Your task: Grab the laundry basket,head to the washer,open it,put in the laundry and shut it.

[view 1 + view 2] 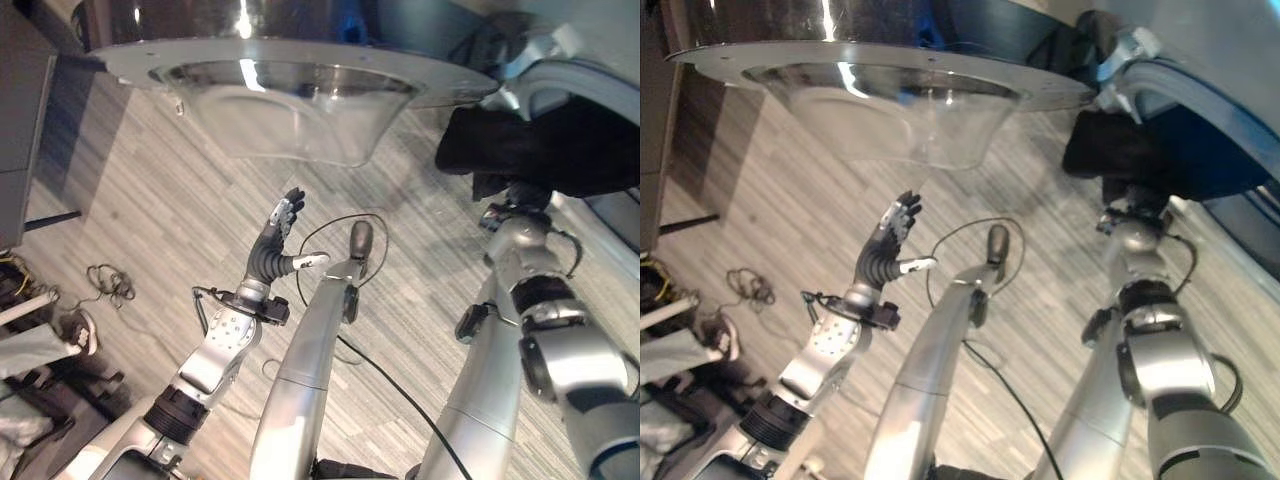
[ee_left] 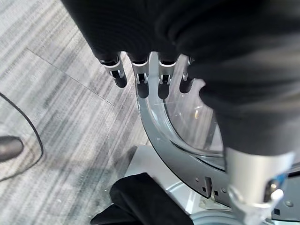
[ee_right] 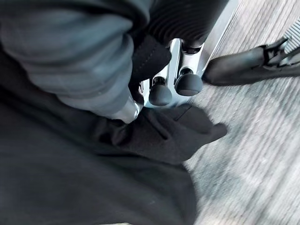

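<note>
Overhead, the washer's round door (image 1: 290,90), a silver-grey metal ring around a clear domed glass bowl, stands swung open across the upper part of the left eye view. The robot's left hand (image 1: 280,238) is raised in the middle of that view, below the glass and apart from it, with its silver, dark-tipped fingers (image 2: 139,77) straight and held side by side and the thumb set out to one side; it holds nothing. In the left wrist view those fingers point toward the curved rim of the door.

At the upper right of the left eye view a bundle of black cloth laundry (image 1: 540,150) hangs against the pale grey rim of the washer opening (image 1: 590,85), with the right arm reaching up into it from below. The right wrist view shows the right hand (image 3: 171,86) bent round the dark fabric and pinching it, black folds spilling below it. In the upper right corner of that view the robot's own black foot (image 3: 248,63) rests on the grey wood-plank floor (image 1: 150,200).
</note>
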Controlling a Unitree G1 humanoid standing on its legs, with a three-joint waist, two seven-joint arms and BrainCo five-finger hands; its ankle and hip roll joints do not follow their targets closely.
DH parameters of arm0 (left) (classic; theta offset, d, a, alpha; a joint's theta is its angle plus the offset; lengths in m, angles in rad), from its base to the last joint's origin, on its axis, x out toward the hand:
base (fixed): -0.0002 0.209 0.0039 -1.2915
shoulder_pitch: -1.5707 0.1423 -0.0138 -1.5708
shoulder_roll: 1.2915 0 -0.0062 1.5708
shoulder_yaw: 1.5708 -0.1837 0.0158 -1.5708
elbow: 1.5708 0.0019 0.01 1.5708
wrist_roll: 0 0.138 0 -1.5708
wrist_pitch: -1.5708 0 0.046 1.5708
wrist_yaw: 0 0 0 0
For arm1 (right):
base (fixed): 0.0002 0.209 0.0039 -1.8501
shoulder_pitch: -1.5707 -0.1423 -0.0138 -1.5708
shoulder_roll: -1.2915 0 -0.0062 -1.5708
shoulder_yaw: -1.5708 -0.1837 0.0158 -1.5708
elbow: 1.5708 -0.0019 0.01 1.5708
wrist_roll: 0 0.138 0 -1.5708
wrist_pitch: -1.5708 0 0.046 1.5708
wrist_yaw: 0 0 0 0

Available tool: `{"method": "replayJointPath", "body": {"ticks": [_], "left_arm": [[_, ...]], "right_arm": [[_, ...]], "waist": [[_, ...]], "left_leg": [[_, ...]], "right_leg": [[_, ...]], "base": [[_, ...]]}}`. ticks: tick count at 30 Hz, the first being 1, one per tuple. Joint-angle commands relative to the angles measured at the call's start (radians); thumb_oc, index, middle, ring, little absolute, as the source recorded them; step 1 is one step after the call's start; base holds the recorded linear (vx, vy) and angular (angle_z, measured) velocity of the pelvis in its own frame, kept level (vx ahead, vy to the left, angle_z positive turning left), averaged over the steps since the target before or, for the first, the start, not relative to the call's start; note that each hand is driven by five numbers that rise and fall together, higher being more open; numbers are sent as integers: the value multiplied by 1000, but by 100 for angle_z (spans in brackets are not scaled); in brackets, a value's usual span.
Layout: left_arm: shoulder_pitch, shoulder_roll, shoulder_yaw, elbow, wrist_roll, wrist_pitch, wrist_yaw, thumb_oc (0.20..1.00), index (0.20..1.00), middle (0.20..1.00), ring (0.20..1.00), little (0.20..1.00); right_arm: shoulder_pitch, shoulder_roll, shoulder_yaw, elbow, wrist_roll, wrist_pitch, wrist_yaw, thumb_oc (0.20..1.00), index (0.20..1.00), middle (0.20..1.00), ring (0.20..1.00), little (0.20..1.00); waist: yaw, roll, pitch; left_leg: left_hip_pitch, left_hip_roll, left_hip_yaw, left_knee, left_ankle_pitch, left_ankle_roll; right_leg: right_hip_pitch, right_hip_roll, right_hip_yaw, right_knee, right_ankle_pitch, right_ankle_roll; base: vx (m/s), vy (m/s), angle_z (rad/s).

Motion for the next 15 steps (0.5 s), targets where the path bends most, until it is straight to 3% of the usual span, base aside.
{"method": "replayJointPath", "body": {"ticks": [1, 5, 10, 14, 15], "left_arm": [[81, 37, 41, -130, -21, -30, 6, 1000, 1000, 1000, 1000, 1000], [96, 56, 47, -139, -19, -18, 8, 1000, 1000, 1000, 1000, 1000], [131, 100, 65, -192, -2, 17, 25, 1000, 1000, 1000, 1000, 1000], [140, 110, 71, -208, 5, 35, 39, 1000, 1000, 1000, 1000, 1000], [135, 112, 68, -208, 18, 47, 53, 1000, 1000, 1000, 1000, 1000]], "right_arm": [[-62, -166, -52, -210, -25, -234, -97, 200, 200, 200, 200, 200], [-6, -103, -83, -345, -7, -280, -109, 200, 200, 200, 200, 200], [119, 10, -89, -714, -70, -319, -146, 200, 200, 200, 200, 200], [120, 62, -98, -802, -49, -359, -169, 200, 200, 200, 200, 200], [101, 105, -120, -866, -66, -397, -214, 200, 200, 200, 200, 200]], "waist": [[-36, 54, 1], [-54, 29, 1], [-94, -29, 1], [-105, -46, 1], [-108, -52, 1]], "left_leg": [[97, 96, -28, 14, -97, -39], [101, 117, -44, 69, -126, -42], [96, 144, -67, 128, -154, -46], [100, 152, -71, 133, -163, -49], [103, 156, -72, 135, -166, -52]], "right_leg": [[59, 56, -1, 155, -242, -39], [55, 79, -6, 237, -294, -57], [52, 112, -11, 319, -351, -85], [51, 121, -13, 343, -363, -92], [51, 123, -16, 350, -371, -95]], "base": [[6, -109, 1], [17, -97, -9], [6, -106, -6], [10, -66, -5], [22, -104, -7]]}}
